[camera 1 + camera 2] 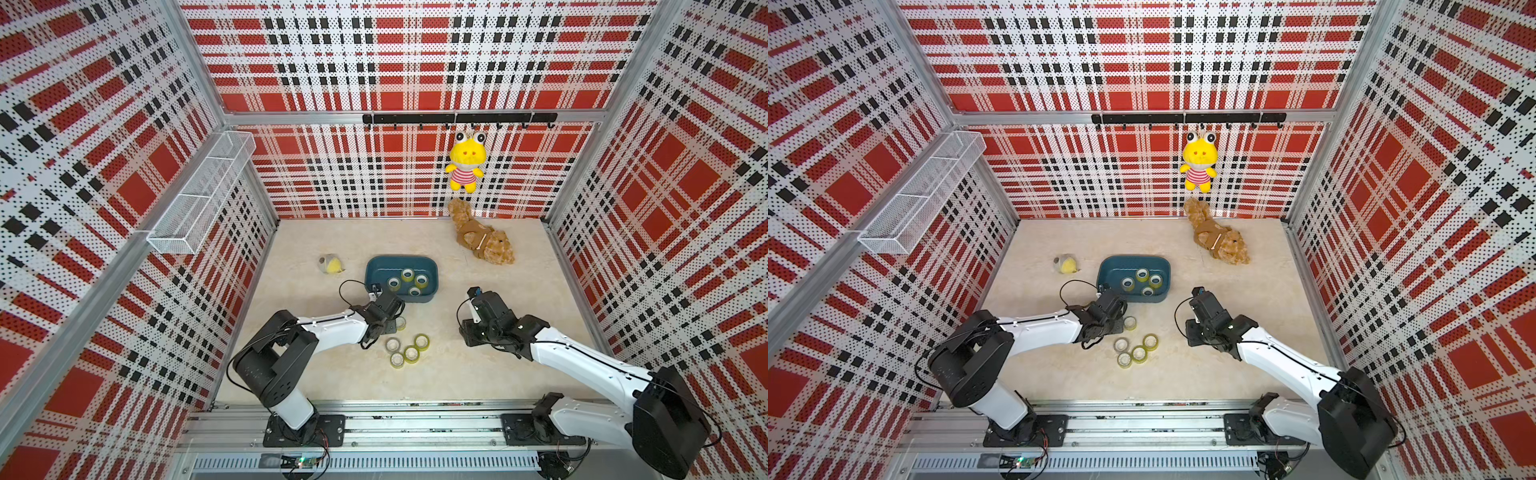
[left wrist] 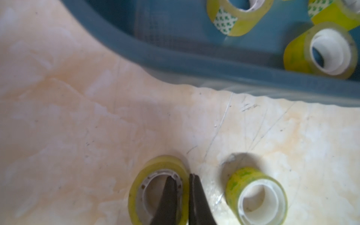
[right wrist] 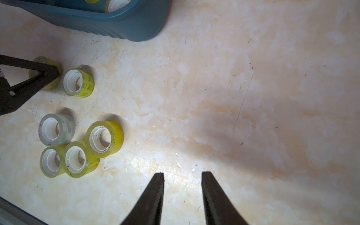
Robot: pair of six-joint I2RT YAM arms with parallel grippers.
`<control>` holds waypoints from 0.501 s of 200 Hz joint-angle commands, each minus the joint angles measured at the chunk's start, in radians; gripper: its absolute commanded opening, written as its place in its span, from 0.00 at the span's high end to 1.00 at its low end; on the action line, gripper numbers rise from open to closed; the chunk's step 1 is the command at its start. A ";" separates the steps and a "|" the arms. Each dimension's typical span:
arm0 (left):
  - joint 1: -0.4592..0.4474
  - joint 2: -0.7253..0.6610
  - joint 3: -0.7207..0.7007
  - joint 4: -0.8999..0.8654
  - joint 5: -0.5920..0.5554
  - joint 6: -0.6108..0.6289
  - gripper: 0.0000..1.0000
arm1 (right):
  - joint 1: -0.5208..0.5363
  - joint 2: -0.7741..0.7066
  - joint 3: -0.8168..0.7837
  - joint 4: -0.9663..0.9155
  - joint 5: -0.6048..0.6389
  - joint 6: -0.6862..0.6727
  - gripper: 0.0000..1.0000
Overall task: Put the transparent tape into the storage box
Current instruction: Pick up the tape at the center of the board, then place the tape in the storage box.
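Left hand (image 2: 181, 176) is clamped on the wall of a yellowish transparent tape roll (image 2: 140, 181): one finger sits inside the white core and the other is pressed against the outer face. The roll appears to lie flat on the pale marbled tabletop (image 3: 253, 97), not yet lifted. A second yellow-printed tape roll (image 2: 243, 181) stands just beside the outer finger. The shallow dark teal-blue plastic storage box (image 1: 384, 268) sits just beyond, and a group of four tape rolls (image 1: 407, 274) is already inside it, towards the right end. A cluster of four more tape rolls (image 1: 411, 353) waits on the tabletop near the left hand. Right hand (image 3: 182, 179) has its jaws apart with nothing between them, over bare tabletop and well clear of the rolls. Risks as judged: the pinch takes only one side of the ring, so the roll may swing or slip off the slick film during the lift. The outer finger may drag the neighbouring roll. A low carry could catch the box's near wall. A release above the rolls already inside could leave this one tilted or let it bounce out.
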 commanded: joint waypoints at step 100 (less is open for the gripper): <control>0.034 -0.123 0.363 -0.288 -0.084 0.103 1.00 | 0.008 0.021 0.032 -0.010 0.018 -0.011 0.61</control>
